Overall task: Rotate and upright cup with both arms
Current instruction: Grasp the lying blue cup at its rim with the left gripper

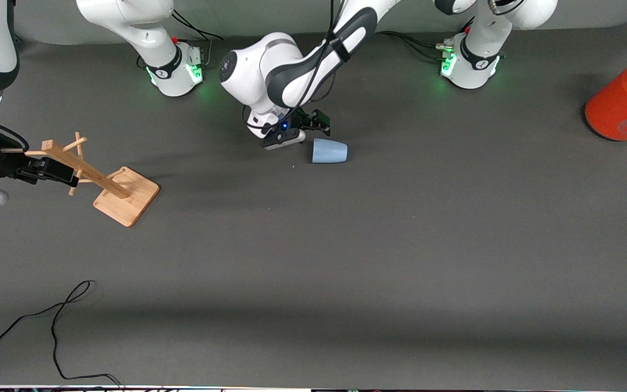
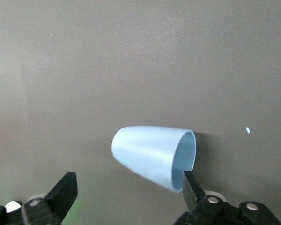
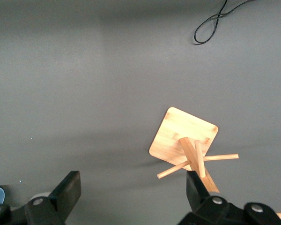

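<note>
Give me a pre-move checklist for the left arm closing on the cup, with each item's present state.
1. Cup lying on its side on the table: ok, it still needs uprighting.
2. Left gripper jaws open: ok.
3. Cup between the jaws: not ok; in the left wrist view it lies ahead of the fingertips, one tip near its rim.
4. Contact with the cup: cannot tell; the front view shows the gripper right beside its rim.
5. Right gripper out of the way: ok, open and waiting over the wooden rack at its end of the table.
6. Orange can away from the cup: ok.
</note>
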Motion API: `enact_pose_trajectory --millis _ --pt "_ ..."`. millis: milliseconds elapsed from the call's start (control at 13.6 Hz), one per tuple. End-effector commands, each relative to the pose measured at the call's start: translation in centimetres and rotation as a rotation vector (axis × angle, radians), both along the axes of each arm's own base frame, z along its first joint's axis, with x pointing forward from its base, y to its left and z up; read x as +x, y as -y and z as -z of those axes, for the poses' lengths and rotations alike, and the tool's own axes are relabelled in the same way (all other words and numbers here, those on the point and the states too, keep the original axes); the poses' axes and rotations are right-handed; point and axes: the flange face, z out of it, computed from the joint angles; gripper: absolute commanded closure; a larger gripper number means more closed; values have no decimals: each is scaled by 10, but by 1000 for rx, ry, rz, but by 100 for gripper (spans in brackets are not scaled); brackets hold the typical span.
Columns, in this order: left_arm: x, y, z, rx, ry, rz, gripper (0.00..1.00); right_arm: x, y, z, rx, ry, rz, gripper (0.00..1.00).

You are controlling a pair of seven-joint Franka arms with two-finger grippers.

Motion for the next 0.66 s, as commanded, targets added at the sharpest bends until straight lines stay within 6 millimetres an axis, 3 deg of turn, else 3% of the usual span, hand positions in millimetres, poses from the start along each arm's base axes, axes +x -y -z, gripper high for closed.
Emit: enact_pose_trajectory --millis 0,295,590 --pt "11 5 14 0 67 -37 0 -2 1 2 23 11 -16 0" --pt "5 4 48 45 83 -52 0 10 0 11 3 42 -13 0" --pt "-15 5 80 95 80 -35 0 14 -5 20 4 39 -18 0"
